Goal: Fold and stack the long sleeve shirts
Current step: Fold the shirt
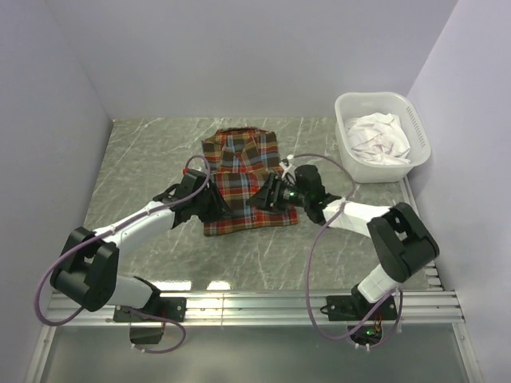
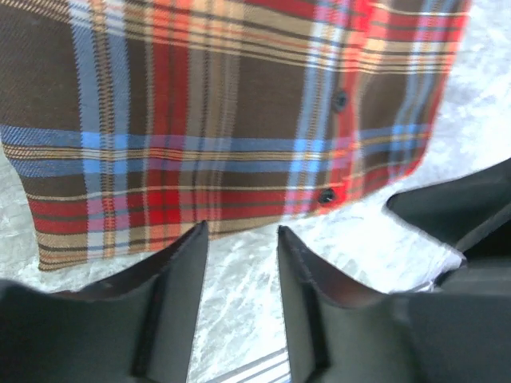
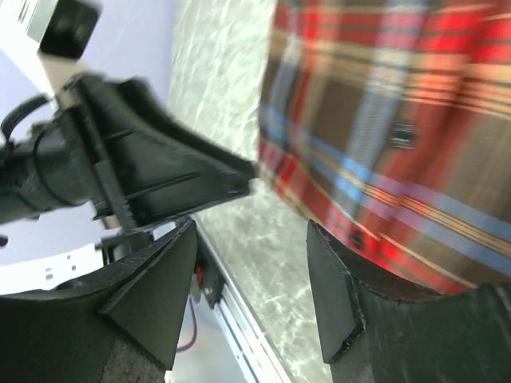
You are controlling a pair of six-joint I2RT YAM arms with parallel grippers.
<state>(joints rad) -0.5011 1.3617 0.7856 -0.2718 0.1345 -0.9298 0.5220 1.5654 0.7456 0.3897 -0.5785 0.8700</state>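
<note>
A plaid shirt (image 1: 243, 179) lies folded into a neat block near the middle of the grey marbled table (image 1: 152, 159). Its collar is at the far end, and its button front faces up. The cloth is red, orange, blue and dark brown, and it rests flat with its near edge towards the two arms.

The left gripper (image 2: 241, 231) sits low at the shirt's near-left corner. Its jaws are apart with only bare table showing between them, and the shirt's edge lies just beyond the fingertips. I can't tell whether the tips touch the cloth.

The right gripper (image 3: 251, 231) comes in from the other side, over the shirt's near-right part. Its jaws are also spread with nothing between them. In its own camera view, one finger (image 3: 335, 295) overlaps the plaid edge, but whether it actually touches the cloth is unclear. The two grippers point towards each other across the near end of the shirt, close but apart.

At the far right corner stands a white basket (image 1: 421, 132) with crumpled white cloth (image 1: 379, 136) in it, well away from the shirt.
</note>
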